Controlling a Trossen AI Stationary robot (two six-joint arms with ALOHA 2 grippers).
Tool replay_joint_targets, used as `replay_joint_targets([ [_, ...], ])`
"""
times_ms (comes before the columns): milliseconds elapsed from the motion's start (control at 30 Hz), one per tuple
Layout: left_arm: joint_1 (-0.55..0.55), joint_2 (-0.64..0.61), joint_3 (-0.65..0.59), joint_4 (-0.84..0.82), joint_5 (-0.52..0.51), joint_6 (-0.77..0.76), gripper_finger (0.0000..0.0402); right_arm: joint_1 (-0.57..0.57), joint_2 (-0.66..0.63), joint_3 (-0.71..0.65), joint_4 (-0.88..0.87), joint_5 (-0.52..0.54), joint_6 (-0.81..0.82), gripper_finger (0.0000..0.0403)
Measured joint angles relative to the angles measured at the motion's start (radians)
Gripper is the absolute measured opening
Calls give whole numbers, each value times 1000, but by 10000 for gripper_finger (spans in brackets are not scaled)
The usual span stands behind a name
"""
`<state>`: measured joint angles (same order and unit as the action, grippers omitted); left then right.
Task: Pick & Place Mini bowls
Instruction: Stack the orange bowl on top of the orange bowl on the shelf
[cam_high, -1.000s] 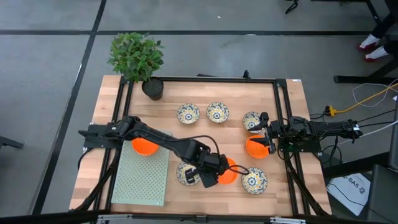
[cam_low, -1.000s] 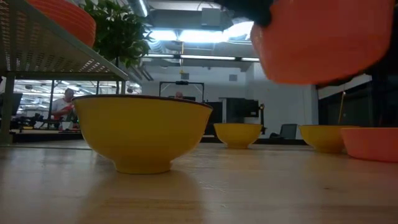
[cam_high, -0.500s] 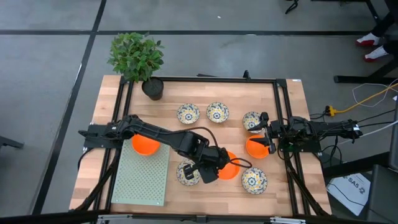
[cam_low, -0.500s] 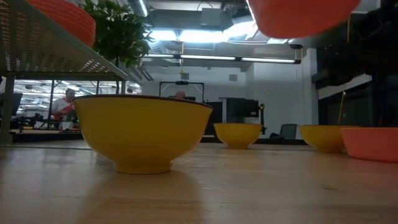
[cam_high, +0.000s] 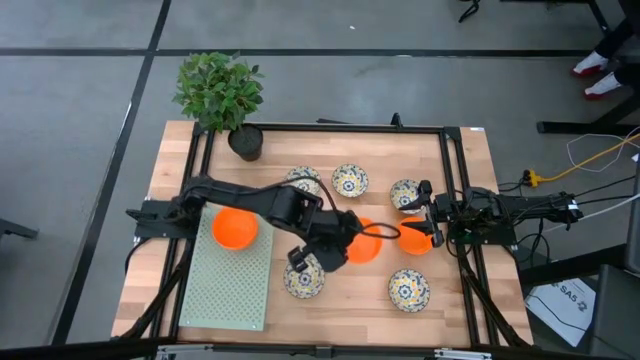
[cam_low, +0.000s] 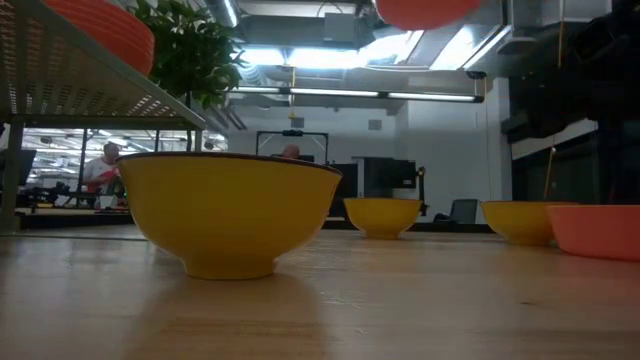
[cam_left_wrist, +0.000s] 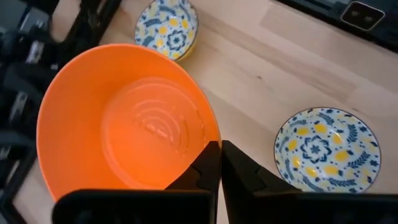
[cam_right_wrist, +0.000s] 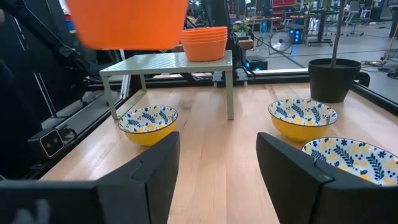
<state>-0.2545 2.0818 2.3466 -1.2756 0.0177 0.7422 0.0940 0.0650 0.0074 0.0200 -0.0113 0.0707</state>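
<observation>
1. One orange mini bowl (cam_high: 363, 243) is off the table, pinched by its rim in your left gripper (cam_high: 334, 247); in the left wrist view the two dark fingers are pressed tight together over the bowl's near wall (cam_left_wrist: 186, 149), mouth upward.
2. Two places matter for the coming move: the held bowl hangs over the middle of the wooden table (cam_high: 470, 180), and the stack of orange bowls (cam_high: 234, 229) sits on the perforated green rack (cam_high: 225, 285) to its left.
3. You likely need to carry the bowl leftward to that stack, judging from the like-coloured bowls there. The left arm's base sits on the rack's side, so it is the better placed.
4. Your right gripper (cam_high: 432, 222) waits at the right edge, fingers partly open and holding nothing; a second orange bowl (cam_high: 410, 238) lies on the table just beside it.
5. Five patterned mini bowls rest on the table: two toward the far side (cam_high: 349, 180), one near the right gripper (cam_high: 404, 193), one on the near side (cam_high: 409, 289), and one (cam_high: 303, 280) just below the left gripper.
6. Mind the rack's raised top: in the right wrist view the stack (cam_right_wrist: 204, 42) sits well above table height, so I judge the bowl must stay high and level on its way over.
</observation>
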Motion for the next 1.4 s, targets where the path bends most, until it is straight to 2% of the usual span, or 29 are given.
replay_joint_targets([
  [233, 20, -47, 0, -100, 0, -53, 3, 0, 0, 0, 0, 0, 0, 213],
  [800, 27, -171, 0, -201, -5, -131, 3, 0, 0, 0, 0, 0, 0, 213],
  [1067, 27, -244, -3, -297, -70, -170, 3, 0, 0, 0, 0, 0, 0, 213],
  [1200, 26, -333, -84, -292, -78, -235, 3, 0, 0, 0, 0, 0, 0, 213],
  [1400, 28, -502, -287, -261, -191, -327, 3, 0, 0, 0, 0, 0, 0, 213],
])
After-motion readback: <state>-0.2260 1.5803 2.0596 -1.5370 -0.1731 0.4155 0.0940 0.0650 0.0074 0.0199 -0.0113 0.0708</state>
